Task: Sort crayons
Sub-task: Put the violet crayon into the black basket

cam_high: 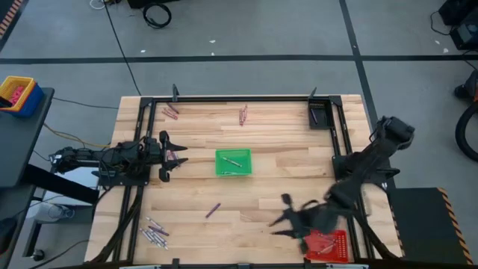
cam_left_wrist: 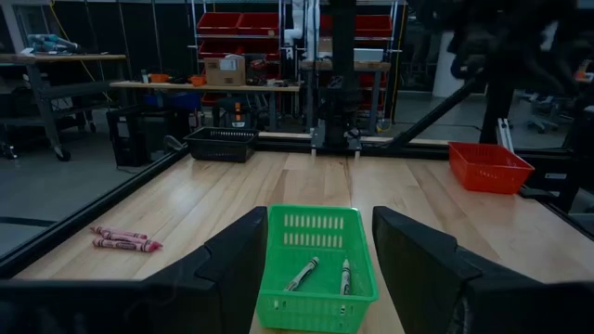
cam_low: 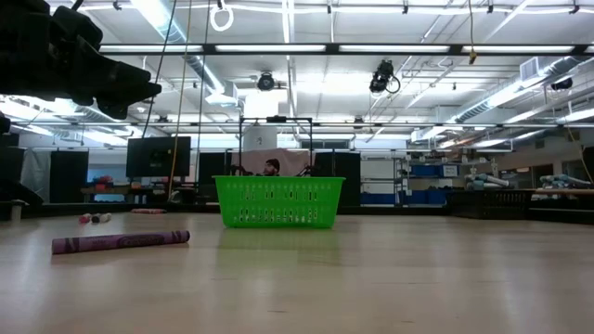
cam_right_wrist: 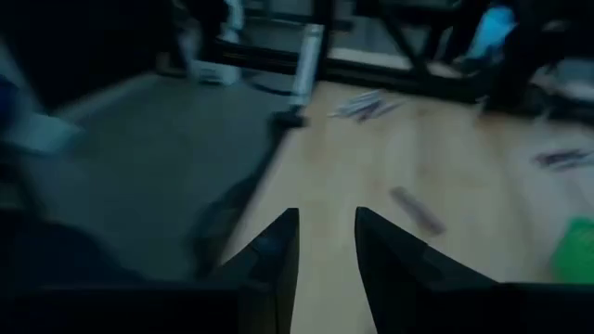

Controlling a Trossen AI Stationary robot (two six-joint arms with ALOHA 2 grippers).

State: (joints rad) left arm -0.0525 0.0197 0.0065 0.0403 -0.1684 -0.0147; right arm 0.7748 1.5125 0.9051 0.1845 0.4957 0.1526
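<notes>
Crayons lie scattered on the wooden table. A reddish pair (cam_high: 171, 110) and another reddish pair (cam_high: 243, 114) lie near the far edge. A purple one (cam_high: 213, 210) lies in the near middle, and a pale bunch (cam_high: 154, 233) lies at the near left. Two crayons (cam_left_wrist: 302, 274) lie in the green tray (cam_high: 233, 162). My right gripper (cam_high: 278, 212) hovers open, holding nothing, between the purple crayon (cam_right_wrist: 418, 211) and the red tray (cam_high: 328, 245). My left gripper (cam_left_wrist: 320, 223) waits open at the table's left, pointing level at the green tray (cam_left_wrist: 316, 269).
A dark tray (cam_high: 321, 114) sits at the far right corner. A black frame rail (cam_high: 239, 99) runs along the table's edges. Bare wood lies between the green tray and the near edge. A yellow and blue bin (cam_high: 16, 93) stands off the table at the left.
</notes>
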